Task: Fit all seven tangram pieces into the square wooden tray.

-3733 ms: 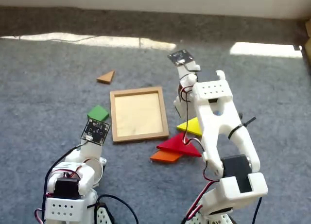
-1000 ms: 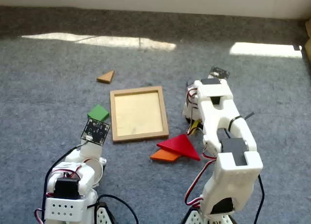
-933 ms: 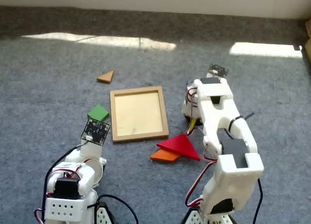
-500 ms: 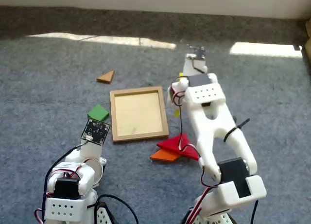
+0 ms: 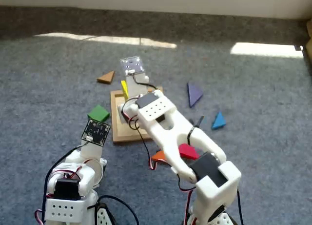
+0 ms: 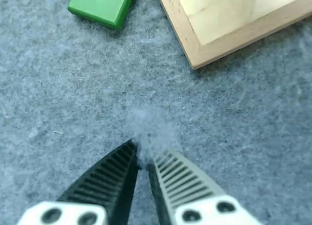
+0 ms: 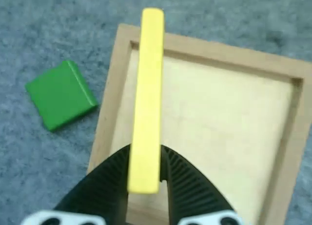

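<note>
With the right jaws pinched narrow on a yellow piece (image 7: 146, 98), held it edge-on above the square wooden tray (image 7: 219, 50), over the side nearest the green piece (image 7: 59, 94). Found a tan triangle (image 5: 106, 78) beyond the tray, and a purple triangle (image 5: 194, 93) and a blue triangle (image 5: 219, 121) well apart on the carpet (image 6: 73, 88). Found a red piece (image 5: 187, 151) and an orange piece (image 5: 158, 156) partly hidden under the right arm. Had the left jaws all but closed, gripping nothing, low over the carpet near a tray corner.
</note>
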Robot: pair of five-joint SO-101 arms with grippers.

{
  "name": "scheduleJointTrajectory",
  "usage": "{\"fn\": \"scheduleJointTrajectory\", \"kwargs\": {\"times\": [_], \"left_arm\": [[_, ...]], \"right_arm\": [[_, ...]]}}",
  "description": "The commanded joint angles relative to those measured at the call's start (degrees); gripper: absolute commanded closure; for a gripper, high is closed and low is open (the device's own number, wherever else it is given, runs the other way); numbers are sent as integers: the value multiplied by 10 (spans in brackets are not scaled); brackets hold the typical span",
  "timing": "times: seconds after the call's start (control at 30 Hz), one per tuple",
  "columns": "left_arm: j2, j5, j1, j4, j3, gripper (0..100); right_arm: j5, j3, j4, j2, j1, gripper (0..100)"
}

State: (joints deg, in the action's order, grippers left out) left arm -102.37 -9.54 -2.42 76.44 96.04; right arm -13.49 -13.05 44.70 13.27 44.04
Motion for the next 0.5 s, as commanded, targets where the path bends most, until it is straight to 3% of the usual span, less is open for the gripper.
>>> {"fn": "scheduleJointTrajectory", "kwargs": {"times": [0.0, 0.1, 0.27, 0.47], "left_arm": [[-14, 0, -2, 1, 11, 995], [-14, 0, -2, 1, 11, 995], [-14, 0, -2, 1, 11, 995], [-14, 0, -2, 1, 11, 995]], "right_arm": [[6, 7, -29, 7, 21, 991], [5, 7, -31, 12, 21, 955], [-32, 7, -28, 13, 18, 793], [-47, 7, -27, 9, 5, 775]]}}
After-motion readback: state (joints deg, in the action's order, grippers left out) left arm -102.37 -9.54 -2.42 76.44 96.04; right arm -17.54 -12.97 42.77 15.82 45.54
